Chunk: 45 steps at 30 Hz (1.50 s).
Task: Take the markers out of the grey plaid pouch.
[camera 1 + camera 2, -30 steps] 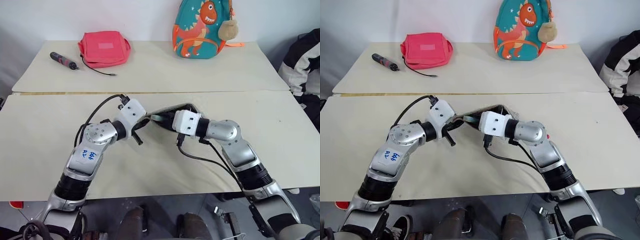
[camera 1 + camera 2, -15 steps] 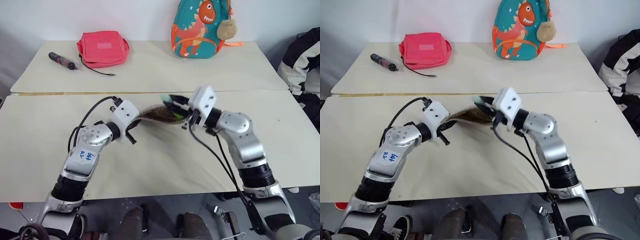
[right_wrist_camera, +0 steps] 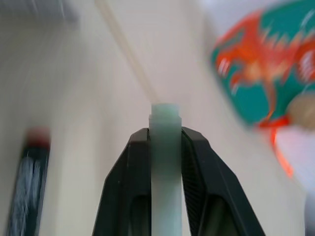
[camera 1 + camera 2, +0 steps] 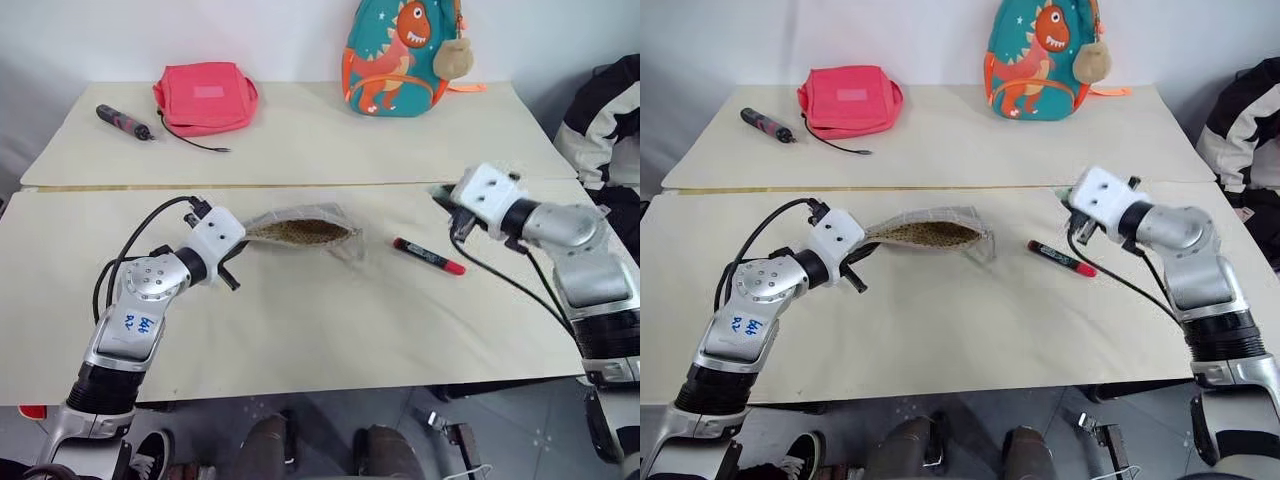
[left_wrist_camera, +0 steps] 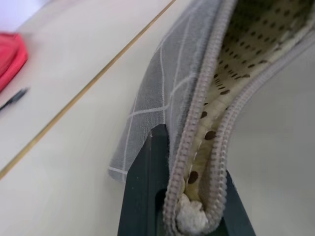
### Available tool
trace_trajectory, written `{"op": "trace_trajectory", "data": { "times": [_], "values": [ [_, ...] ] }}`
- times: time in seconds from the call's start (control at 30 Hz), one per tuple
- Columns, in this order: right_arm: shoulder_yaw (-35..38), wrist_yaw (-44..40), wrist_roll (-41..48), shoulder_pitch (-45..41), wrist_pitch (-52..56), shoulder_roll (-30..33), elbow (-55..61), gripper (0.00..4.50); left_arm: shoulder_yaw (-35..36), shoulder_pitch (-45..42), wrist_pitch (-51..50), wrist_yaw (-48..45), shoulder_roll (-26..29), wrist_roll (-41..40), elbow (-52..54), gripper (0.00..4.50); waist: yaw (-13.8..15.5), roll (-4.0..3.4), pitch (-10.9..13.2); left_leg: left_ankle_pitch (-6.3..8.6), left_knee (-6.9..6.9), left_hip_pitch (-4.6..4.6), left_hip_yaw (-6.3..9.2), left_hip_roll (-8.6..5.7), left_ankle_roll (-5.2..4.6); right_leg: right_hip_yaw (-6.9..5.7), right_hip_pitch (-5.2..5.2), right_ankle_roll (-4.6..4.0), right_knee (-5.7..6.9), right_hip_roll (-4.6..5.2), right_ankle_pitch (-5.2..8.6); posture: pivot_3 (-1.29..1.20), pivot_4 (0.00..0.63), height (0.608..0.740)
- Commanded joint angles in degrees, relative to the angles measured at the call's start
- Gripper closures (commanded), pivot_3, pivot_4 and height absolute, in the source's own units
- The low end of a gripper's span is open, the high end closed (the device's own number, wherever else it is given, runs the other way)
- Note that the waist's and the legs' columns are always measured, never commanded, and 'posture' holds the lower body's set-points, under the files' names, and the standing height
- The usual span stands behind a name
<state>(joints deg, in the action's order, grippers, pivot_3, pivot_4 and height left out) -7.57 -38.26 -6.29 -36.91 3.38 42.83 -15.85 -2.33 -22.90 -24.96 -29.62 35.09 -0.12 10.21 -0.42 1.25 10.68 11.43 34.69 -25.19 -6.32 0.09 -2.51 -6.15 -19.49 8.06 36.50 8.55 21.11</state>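
Observation:
The grey plaid pouch (image 4: pixel 300 231) lies across the near table with its zipper mouth gaping and the speckled lining showing. My left gripper (image 4: pixel 240 242) is shut on the pouch's left end, and its fingers (image 5: pixel 147 187) pinch the zipper edge. One marker (image 4: pixel 428 256), black with a red cap, lies on the table to the right of the pouch. My right gripper (image 4: pixel 443 196) hovers further right, shut on a marker with a pale green end (image 3: pixel 166 118) that sticks out past the fingertips.
On the far table stand a pink-red bag (image 4: pixel 206 95), a dark red-banded tool with a cable (image 4: pixel 127 121) and a dinosaur backpack (image 4: pixel 398 55). A seam (image 4: pixel 330 185) divides the two tables. A black-and-white jacket (image 4: pixel 610 130) sits at the right edge.
My right gripper came out of the pouch and swung right with the green-ended marker. A red-capped marker now lies on the table. My left gripper drew the pouch leftward.

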Motion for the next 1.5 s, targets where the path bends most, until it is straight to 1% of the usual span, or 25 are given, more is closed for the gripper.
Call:
{"op": "trace_trajectory", "data": {
  "times": [0.03,0.13,0.2,0.23,0.3,0.4,0.43,0.5,0.57,0.6,0.63,0.67,0.77,0.93,0.97,1.0,1.07,1.13,1.17,1.23,1.27,1.3,1.37,1.4,1.5],
  "values": [
    [-1.7,6.4,-5.2,-0.2,-4.5,-2.3,-6.9,4.06,0.1,0.1,1.7,-0.6,-0.4,-0.1,2.9,4.50,-0.1,-0.03,0.0,-0.03,-0.02,-0.01,-0.01,0.00,0.00,0.00,-0.01,0.00,0.04,-0.01,0.00,0.00,0.150,0.740],
    [-1.8,8.7,-6.4,-1.1,-7.1,-4.5,-10.6,4.06,0.6,0.5,0.6,-0.9,-0.9,-0.9,4.6,4.50,-0.2,-0.04,0.0,-0.05,0.00,0.00,0.00,0.02,0.00,-0.01,0.04,0.00,0.03,-0.03,0.00,0.00,0.150,0.740],
    [-1.9,8.9,-6.7,-1.4,-8.4,-5.0,-11.3,3.31,0.5,1.0,0.3,-1.1,-0.5,-0.6,4.6,4.50,-0.3,-0.04,0.0,-0.05,0.03,0.01,0.03,0.02,0.00,-0.02,0.10,0.00,0.00,-0.04,0.00,0.00,0.150,0.740],
    [-1.8,8.7,-6.6,-1.3,-8.6,-5.3,-11.3,3.06,0.5,1.2,0.2,-0.9,-0.3,-0.3,4.6,4.50,-0.3,-0.04,0.0,-0.05,0.02,0.01,0.03,0.02,0.00,-0.01,0.10,0.00,0.01,-0.04,0.00,0.00,0.150,0.740],
    [-1.0,8.5,-5.6,-1.0,-8.0,-6.2,-10.4,2.40,0.8,1.5,0.3,-0.8,-0.2,-0.1,4.5,4.50,-0.2,-0.05,0.0,-0.05,0.03,0.01,0.03,0.02,0.00,-0.01,0.08,0.00,0.01,-0.03,0.00,0.00,0.150,0.740],
    [-1.3,7.3,-5.9,-0.9,-8.6,-5.8,-9.0,1.33,1.2,1.5,0.3,-0.4,-0.3,0.0,4.3,4.50,-0.1,-0.05,0.0,-0.05,0.03,0.00,0.03,0.01,-0.01,-0.01,0.09,0.00,0.01,-0.02,0.00,0.00,0.150,0.740],
    [-0.4,5.7,-3.9,-0.8,-7.8,-6.1,-7.8,1.00,1.0,1.5,0.5,-0.5,-0.2,0.1,4.3,4.50,0.0,-0.05,0.0,-0.05,0.03,0.00,0.04,0.01,-0.01,-0.01,0.10,0.00,0.01,-0.03,0.00,0.00,0.150,0.740],
    [2.7,3.1,1.8,-1.1,-5.3,-7.3,-4.0,1.00,0.6,1.4,1.1,-0.6,0.0,0.5,4.1,4.50,0.1,-0.06,0.0,-0.04,0.03,0.00,0.05,0.01,-0.01,0.00,0.08,0.00,0.01,-0.03,0.00,0.00,0.150,0.740],
    [3.9,0.9,4.7,-1.6,-10.3,-7.3,-0.5,1.00,0.9,1.5,0.8,-0.6,-0.2,0.3,4.2,4.50,0.1,-0.07,0.0,-0.04,0.02,-0.01,0.04,0.01,-0.01,0.00,0.07,0.00,0.01,-0.03,0.00,0.00,0.150,0.740],
    [4.6,-0.4,7.0,-1.8,-11.2,-7.8,1.4,1.00,1.1,1.6,0.8,-0.7,-0.1,0.1,4.2,4.50,0.1,-0.07,0.0,-0.04,0.03,0.00,0.05,0.01,-0.01,0.00,0.07,0.00,0.02,-0.03,0.00,0.00,0.150,0.740],
    [5.3,-1.5,9.5,-1.9,-10.9,-8.8,3.4,1.00,3.1,1.4,-1.2,-0.3,-1.1,-1.8,4.5,4.50,0.1,-0.07,0.0,-0.04,0.03,0.00,0.05,0.02,-0.01,0.00,0.07,0.00,0.01,-0.04,0.00,0.00,0.150,0.740],
    [5.5,-2.0,10.4,-1.9,-11.3,-9.4,4.6,1.00,4.5,1.4,-2.2,-0.2,-1.2,-2.9,4.5,4.50,0.1,-0.07,0.0,-0.04,0.02,0.00,0.05,0.02,-0.01,0.00,0.07,0.00,0.01,-0.04,0.00,0.00,0.150,0.740],
    [4.4,-3.5,10.6,-1.0,-12.1,-10.2,6.7,1.00,5.9,2.2,0.5,-0.7,2.0,-1.2,1.9,4.50,0.0,-0.07,0.0,-0.04,0.02,0.03,0.07,0.05,0.00,-0.01,0.08,0.00,0.03,-0.06,0.00,0.00,0.150,0.740],
    [2.9,-4.0,14.2,4.9,-5.5,-14.4,12.8,1.00,11.5,4.2,2.8,1.6,5.5,-0.7,-1.0,4.50,0.0,-0.07,0.0,-0.04,-0.01,0.04,0.08,0.04,0.00,-0.02,0.08,0.00,0.04,-0.04,0.00,0.00,0.150,0.740],
    [2.5,-4.3,14.2,5.9,-4.9,-14.9,13.9,1.00,12.9,4.2,0.9,1.8,4.6,-2.4,-0.4,4.50,0.1,-0.07,0.0,-0.03,-0.03,0.03,0.07,0.03,0.00,-0.01,0.06,0.00,0.04,-0.03,0.00,0.00,0.150,0.740],
    [2.3,-4.2,14.1,6.2,-4.4,-15.2,14.5,1.00,15.3,3.5,-3.1,2.3,2.5,-6.1,0.8,4.50,0.3,-0.08,0.0,-0.03,-0.02,0.01,0.08,0.02,-0.01,-0.02,0.05,0.00,0.05,-0.02,0.00,0.00,0.150,0.740],
    [2.4,-3.7,14.0,5.7,-3.5,-15.7,14.9,1.00,21.5,1.3,-14.8,2.8,-1.4,-15.8,3.9,4.50,0.4,-0.08,0.1,-0.03,0.00,-0.01,0.08,-0.03,-0.02,0.00,0.04,0.01,0.09,0.02,-0.01,0.00,0.150,0.740],
    [2.5,-3.8,14.0,5.5,-2.8,-16.0,15.1,1.00,26.5,-0.4,-24.3,3.1,-3.0,-22.6,6.0,4.50,0.3,-0.06,0.1,-0.02,0.11,-0.05,0.20,-0.03,-0.02,-0.02,0.05,0.03,0.16,0.01,-0.02,0.00,0.150,0.740],
    [2.4,-4.0,14.2,5.5,-2.5,-16.2,15.2,1.00,30.1,-1.5,-29.0,3.2,-2.2,-25.5,5.4,4.50,0.2,-0.05,0.1,-0.02,0.16,-0.04,0.25,-0.03,-0.01,-0.03,0.06,0.03,0.22,0.01,-0.02,0.00,0.150,0.740],
    [1.9,-4.5,14.0,6.0,-2.6,-16.3,15.3,1.00,36.2,-3.2,-34.4,3.8,-0.1,-29.2,3.1,4.50,0.1,-0.05,0.1,-0.01,0.17,0.00,0.29,0.00,0.02,-0.03,0.05,0.01,0.33,-0.04,-0.01,0.00,0.150,0.740],
    [1.7,-4.7,14.0,6.3,-2.5,-16.3,15.4,1.00,38.1,-3.3,-35.9,4.0,1.0,-29.9,1.9,4.50,-0.1,-0.05,0.1,0.00,0.16,0.01,0.30,0.02,0.04,-0.05,0.05,0.00,0.37,-0.07,0.00,0.00,0.150,0.740],
    [1.6,-4.8,13.9,6.5,-2.5,-16.3,15.4,1.00,38.0,-2.3,-36.2,3.9,2.5,-29.4,1.4,4.50,-0.4,-0.06,0.1,0.00,0.14,0.04,0.28,0.02,0.06,-0.04,0.04,-0.01,0.38,-0.08,0.00,0.00,0.150,0.740],
    [1.4,-4.7,13.6,6.8,-2.7,-16.5,15.5,1.00,36.7,-0.1,-35.4,2.9,5.0,-28.5,1.7,4.50,-0.9,-0.06,0.1,0.00,0.00,0.12,0.26,-0.01,0.07,-0.04,0.05,-0.01,0.38,-0.08,0.01,0.00,0.150,0.740],
    [1.3,-4.6,13.3,6.9,-2.8,-16.5,15.5,1.00,35.0,1.5,-32.5,1.9,6.7,-26.9,2.2,4.50,-1.1,-0.06,0.1,0.00,-0.06,0.13,0.24,-0.04,0.07,-0.02,0.05,-0.01,0.37,-0.05,0.01,0.00,0.150,0.740],
    [1.4,-4.7,13.4,6.8,-2.7,-16.8,15.2,1.00,23.8,10.3,-7.3,-0.7,17.1,-10.0,1.9,4.50,-1.2,0.01,0.0,0.01,-0.11,0.10,0.21,-0.05,0.10,0.00,0.00,-0.02,0.32,-0.06,0.01,0.00,0.150,0.740]
  ]
}}
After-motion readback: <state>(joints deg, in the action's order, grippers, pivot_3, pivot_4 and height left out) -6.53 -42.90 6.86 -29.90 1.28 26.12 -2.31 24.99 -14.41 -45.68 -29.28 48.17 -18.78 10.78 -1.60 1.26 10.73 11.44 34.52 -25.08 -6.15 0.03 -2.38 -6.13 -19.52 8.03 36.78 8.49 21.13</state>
